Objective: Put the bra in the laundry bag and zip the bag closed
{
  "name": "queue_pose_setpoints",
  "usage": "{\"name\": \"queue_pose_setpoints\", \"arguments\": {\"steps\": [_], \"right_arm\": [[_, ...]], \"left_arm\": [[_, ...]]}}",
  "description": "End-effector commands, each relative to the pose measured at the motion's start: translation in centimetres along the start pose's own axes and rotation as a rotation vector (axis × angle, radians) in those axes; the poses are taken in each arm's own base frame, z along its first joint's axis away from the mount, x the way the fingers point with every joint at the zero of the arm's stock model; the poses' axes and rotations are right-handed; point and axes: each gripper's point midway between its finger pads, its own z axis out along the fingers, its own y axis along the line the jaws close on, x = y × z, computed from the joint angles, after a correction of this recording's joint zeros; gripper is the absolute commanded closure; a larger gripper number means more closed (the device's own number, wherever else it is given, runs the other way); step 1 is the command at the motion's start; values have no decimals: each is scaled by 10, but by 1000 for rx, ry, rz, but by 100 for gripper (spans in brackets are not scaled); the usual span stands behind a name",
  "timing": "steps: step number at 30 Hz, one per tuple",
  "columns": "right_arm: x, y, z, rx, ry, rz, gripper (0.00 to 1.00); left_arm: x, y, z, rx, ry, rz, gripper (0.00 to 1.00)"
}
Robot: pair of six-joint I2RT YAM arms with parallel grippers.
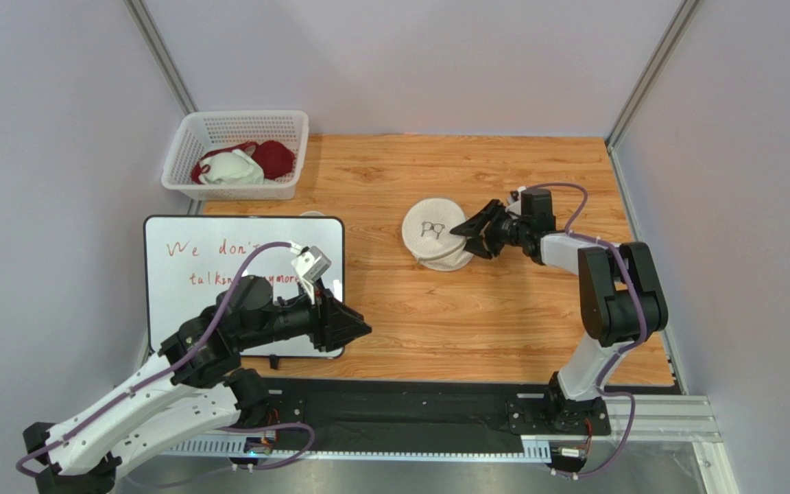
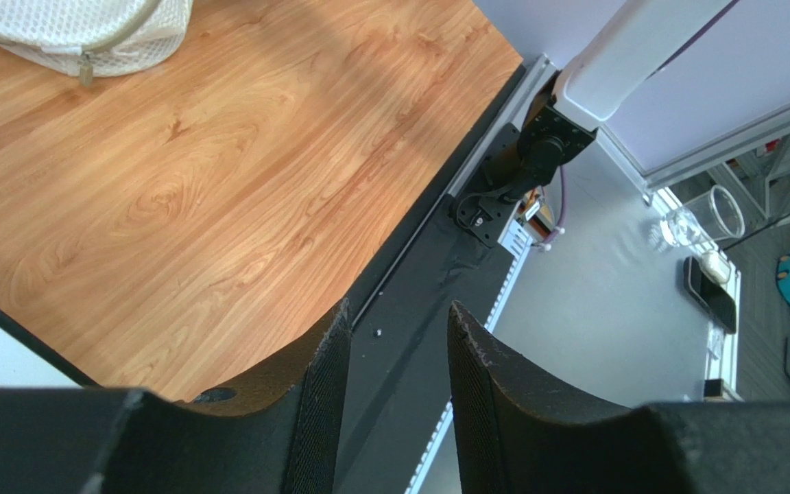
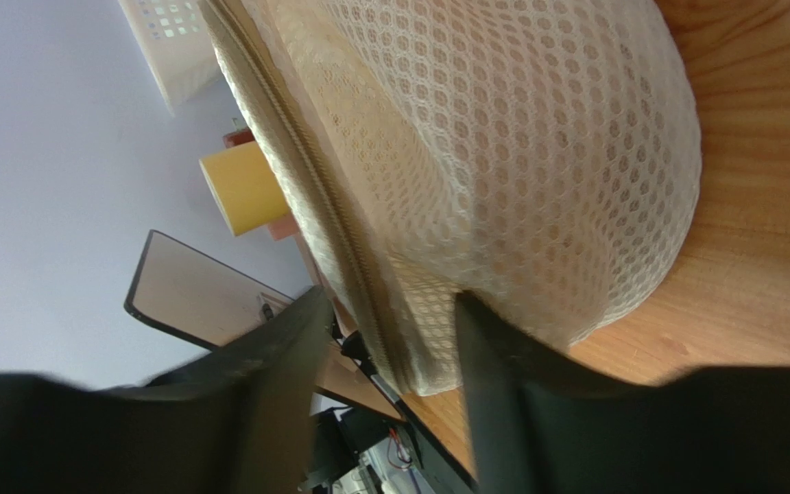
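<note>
Roughly mid-table (image 1: pixel 533 319) lies the laundry bag (image 1: pixel 436 235), zipper rim between the spread, released fingers of the right gripper (image 1: pixel 466 240) at its 3 o'clock edge. The left gripper (image 1: pixel 363 327) hangs open and empty at the bag's 7 o'clock.

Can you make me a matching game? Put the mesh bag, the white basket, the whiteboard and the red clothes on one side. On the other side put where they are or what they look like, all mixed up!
Things:
1. laundry bag
2. white lattice basket
3. whiteboard
4. dark red garment

Clues:
A. has red handwriting on it
B. lies inside the basket
C. its zipper rim sits between the spread fingers of the right gripper
D. stands at the far left corner of the table

Pairs: 1-C, 2-D, 3-A, 4-B
</note>
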Motion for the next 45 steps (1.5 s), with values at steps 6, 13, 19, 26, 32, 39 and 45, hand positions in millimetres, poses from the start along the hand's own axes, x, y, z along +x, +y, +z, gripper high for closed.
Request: {"name": "queue_pose_setpoints", "arguments": {"steps": [6, 13, 19, 26, 32, 39, 45], "right_arm": [[-7, 16, -51, 290, -31, -333, 16], [15, 22, -127, 560, -181, -525, 0], [101, 43, -144, 394, -106, -687, 0], [216, 64, -118, -225, -51, -668, 0], [238, 17, -121, -365, -96, -609, 0], [225, -37, -118, -396, -178, -408, 0], [221, -60, -105, -284, -175, -424, 0]], "left_arm": [[0, -4, -17, 8, -33, -26, 50], [2, 3, -28, -10, -113, -79, 46], [3, -6, -33, 57, -167, -149, 45], [25, -3, -43, 165, -274, -197, 42], [57, -11, -25, 331, -225, -212, 42], [78, -10, -5, 530, -292, -301, 42], [98, -5, 2, 496, -210, -297, 43]]}}
